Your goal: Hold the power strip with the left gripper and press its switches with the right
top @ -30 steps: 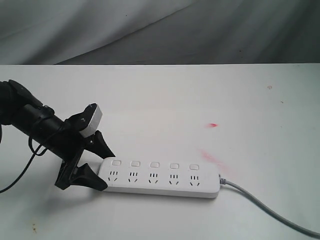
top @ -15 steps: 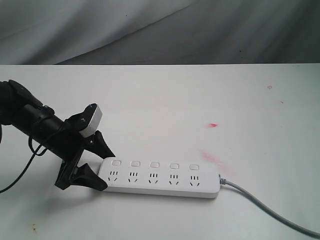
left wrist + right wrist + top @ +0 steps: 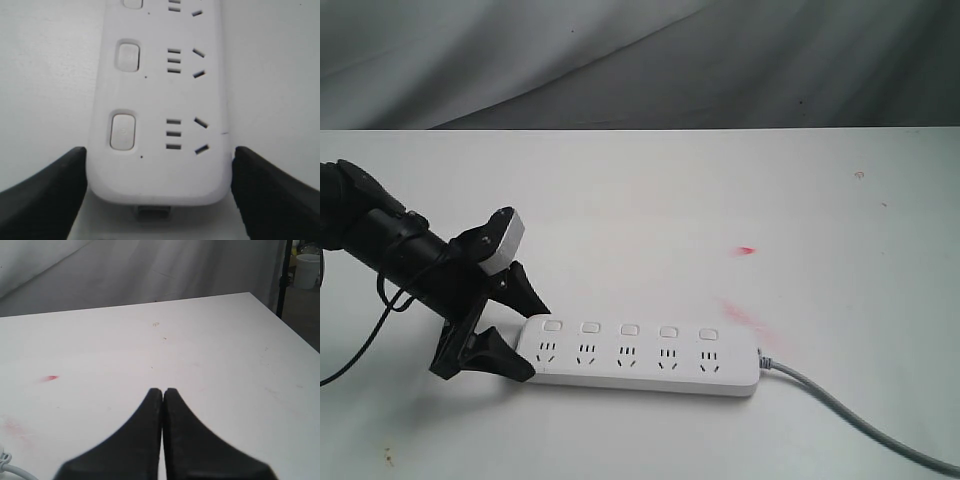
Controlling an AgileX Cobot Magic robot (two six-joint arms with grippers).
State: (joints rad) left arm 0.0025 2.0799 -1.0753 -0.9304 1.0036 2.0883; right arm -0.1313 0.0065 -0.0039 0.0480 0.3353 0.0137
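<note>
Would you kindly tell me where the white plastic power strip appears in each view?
Exterior: long white plastic power strip, bottom centre, end between left gripper fingers.
Left wrist: power strip fills the centre, to the top edge.
Right wrist: just its cable end, at the lower left edge.
Shared landmark: small red table mark, exterior and right wrist.

We're looking across a broad white counter (image 3: pixel 650 190), matte and evenly lit, with only soft shadows on it. Behind it a grey cloth backdrop (image 3: pixel 620 60) hangs in loose folds and closes off the far side. On the counter we spot a small red mark (image 3: pixel 747 250), a fainter pink smear (image 3: pixel 745 318) close by, and a tiny scuff (image 3: pixel 860 175) further back. Past the counter's corner stand a dark upright pole (image 3: pixel 283 275) and a white bucket (image 3: pixel 306 270) on a dim grey floor (image 3: pixel 300 320).
</note>
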